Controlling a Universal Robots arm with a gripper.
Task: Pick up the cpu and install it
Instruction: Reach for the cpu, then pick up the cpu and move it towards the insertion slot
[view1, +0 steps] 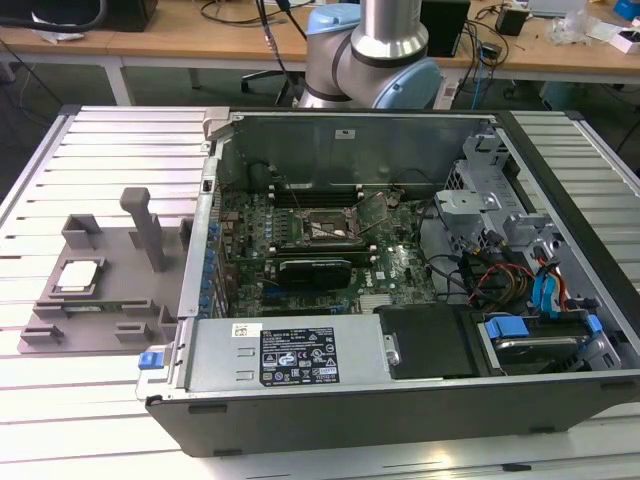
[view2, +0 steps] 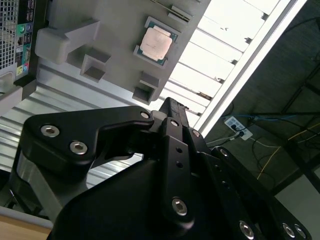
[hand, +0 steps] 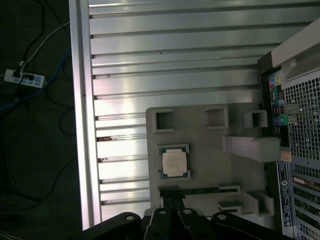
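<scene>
Tool (hand: 171, 196) hangs above tray (hand: 210, 170) holding cpu (hand: 174, 162), beside case (hand: 300, 125).

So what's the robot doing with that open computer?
A robot arm is here to put the cpu into the open computer case. The cpu lies in a grey tray beside the case, not yet picked up. The gripper hangs above the tray. The socket sits on the board inside the case.
</scene>
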